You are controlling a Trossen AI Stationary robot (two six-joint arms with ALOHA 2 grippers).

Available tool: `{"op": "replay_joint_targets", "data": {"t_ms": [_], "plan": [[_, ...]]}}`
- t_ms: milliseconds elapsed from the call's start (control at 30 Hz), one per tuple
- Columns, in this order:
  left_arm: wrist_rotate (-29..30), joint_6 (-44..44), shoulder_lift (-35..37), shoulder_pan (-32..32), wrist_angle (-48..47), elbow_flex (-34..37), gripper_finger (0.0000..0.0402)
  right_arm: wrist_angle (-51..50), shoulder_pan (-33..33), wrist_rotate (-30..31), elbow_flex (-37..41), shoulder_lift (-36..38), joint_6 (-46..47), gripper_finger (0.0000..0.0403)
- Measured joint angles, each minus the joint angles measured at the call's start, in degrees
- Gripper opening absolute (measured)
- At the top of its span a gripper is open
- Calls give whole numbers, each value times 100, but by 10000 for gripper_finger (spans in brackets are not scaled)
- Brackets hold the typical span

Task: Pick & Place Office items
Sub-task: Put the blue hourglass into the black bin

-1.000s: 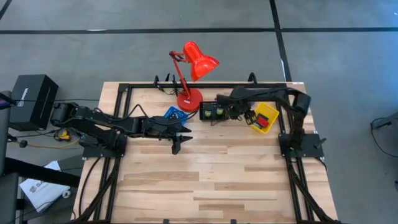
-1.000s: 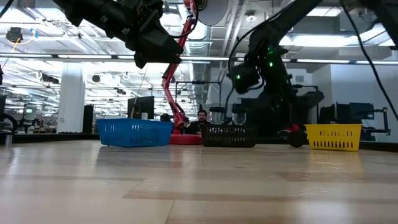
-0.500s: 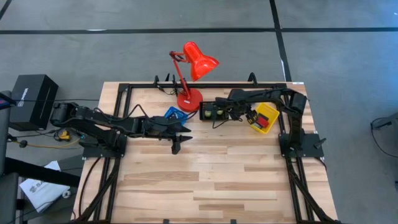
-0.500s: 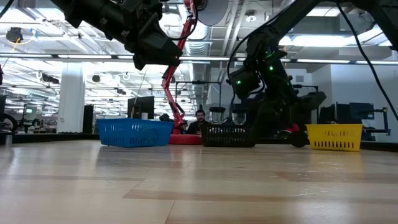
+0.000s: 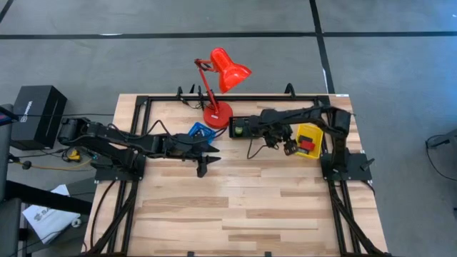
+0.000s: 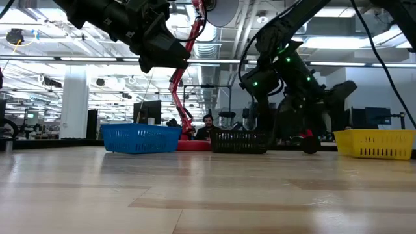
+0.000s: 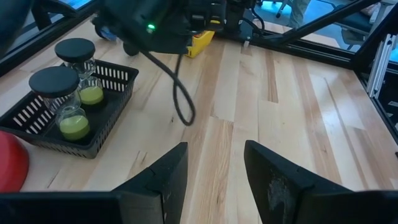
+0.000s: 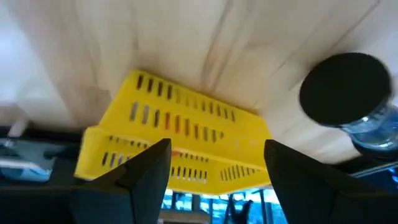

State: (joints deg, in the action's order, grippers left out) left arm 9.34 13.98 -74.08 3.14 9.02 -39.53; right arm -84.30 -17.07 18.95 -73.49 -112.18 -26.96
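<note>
My right hand [image 5: 288, 148] has swung round over the last second, away from the black bin [image 5: 246, 128] toward the near side of the yellow bin [image 5: 308, 138], and that bin now lies squarer to the table [image 5: 243, 207] edge than before. In my right wrist view the two fingers [image 8: 149, 171] stand apart with nothing between them, the yellow bin's slatted wall showing in the gap and a black-capped jar [image 8: 348, 99] off to one side.

My left hand [image 5: 203, 166] hangs above the table just beside the blue bin [image 5: 201, 131], not touching anything. Its fingers [image 7: 165, 183] are spread, with bare wood between them. Past them I see the black bin holding two black-lidded jars [image 7: 65, 99] with green contents.

A red block [image 5: 308, 145] lies inside the yellow bin. The red desk lamp [image 5: 218, 82] stands at the far edge, between the blue and black bins. In the low view the three bins sit in a row at the back of the table, and a person [image 6: 208, 125] shows in the room behind.
</note>
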Motion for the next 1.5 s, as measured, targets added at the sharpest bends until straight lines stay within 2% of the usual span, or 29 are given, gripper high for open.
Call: {"op": "replay_joint_targets", "data": {"t_ms": [200, 367, 433, 533, 633, 700, 833, 967, 1100, 1333, 1500], "plan": [[-9, 0, 0, 0, 0, 0, 153, -18, 93, 729, -2, 57, -76, 249], [-17, 2, 0, 0, -2, 0, 153, -135, -302, 764, -2, 421, 150, 249], [-17, 2, 0, 0, -2, 0, 153, -154, -497, 514, 0, 648, 419, 249], [-17, 2, 0, 0, -2, 0, 153, 133, -771, -388, 35, 1148, 355, 249], [-15, 2, 0, 0, -4, 0, 153, 1267, -982, -1207, 348, 1886, -412, 249], [-13, 2, 0, 0, -3, 0, 153, 2076, -1095, -1324, 740, 2363, -1043, 249], [-11, 2, 0, 0, -2, 0, 153, 3401, -1323, -962, 1571, 3036, -2199, 249], [11, 2, 0, -27, 4, 2, 153, 4149, -1506, -958, 2023, 3233, -2405, 249], [11, 2, 0, -70, 0, 2, 153, 4163, -1740, -677, 2151, 3046, -2406, 249], [7, 2, 0, -54, 0, 2, 153, 3982, -1679, 731, 2149, 2399, -2670, 249], [4, 39, 0, -54, 4, 4, 153, 3665, -1339, 879, 2155, 2001, -3297, 249]]}}
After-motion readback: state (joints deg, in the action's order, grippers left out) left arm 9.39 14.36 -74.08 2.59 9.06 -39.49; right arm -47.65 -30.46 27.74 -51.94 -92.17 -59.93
